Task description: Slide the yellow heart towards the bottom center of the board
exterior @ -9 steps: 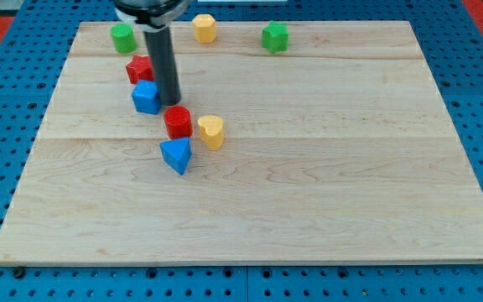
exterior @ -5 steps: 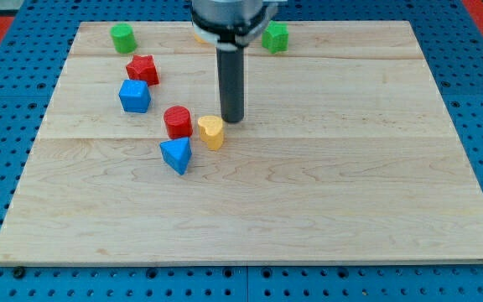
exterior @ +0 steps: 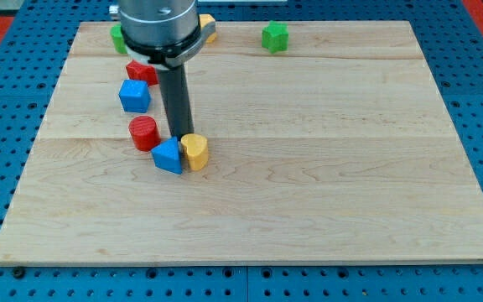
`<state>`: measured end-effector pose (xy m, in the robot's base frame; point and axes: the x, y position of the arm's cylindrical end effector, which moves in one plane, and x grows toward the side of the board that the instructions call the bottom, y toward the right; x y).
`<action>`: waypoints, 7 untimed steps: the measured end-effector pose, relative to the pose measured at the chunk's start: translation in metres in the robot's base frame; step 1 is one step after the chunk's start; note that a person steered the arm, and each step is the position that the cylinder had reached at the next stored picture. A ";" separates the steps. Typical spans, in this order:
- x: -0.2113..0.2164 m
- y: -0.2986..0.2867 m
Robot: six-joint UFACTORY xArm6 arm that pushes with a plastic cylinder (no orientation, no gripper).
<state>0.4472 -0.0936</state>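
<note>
The yellow heart (exterior: 195, 152) lies left of the board's middle, touching the blue triangular block (exterior: 168, 156) on its left. My tip (exterior: 179, 137) stands just above the yellow heart, at the gap between it and the blue triangular block, and seems to touch the heart's upper edge. The red cylinder (exterior: 143, 132) sits up and to the left of the blue triangular block, apart from the tip.
A blue cube (exterior: 134, 96) and a red star-shaped block (exterior: 140, 71) lie up the view's left. A green block (exterior: 119, 37) and a yellow block (exterior: 207, 27), both partly hidden by the arm, and a green block (exterior: 274, 36) sit along the top edge of the wooden board (exterior: 350, 168).
My tip moved right past the blue cube, then back left and down. The yellow heart slid down and left against the blue triangular block. The red cylinder was pushed left.
</note>
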 end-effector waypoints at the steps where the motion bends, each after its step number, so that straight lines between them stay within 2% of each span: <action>1: 0.012 -0.022; 2: 0.010 0.027; 3: 0.029 0.071; 4: 0.060 0.070; 6: 0.052 -0.012; 7: 0.052 -0.032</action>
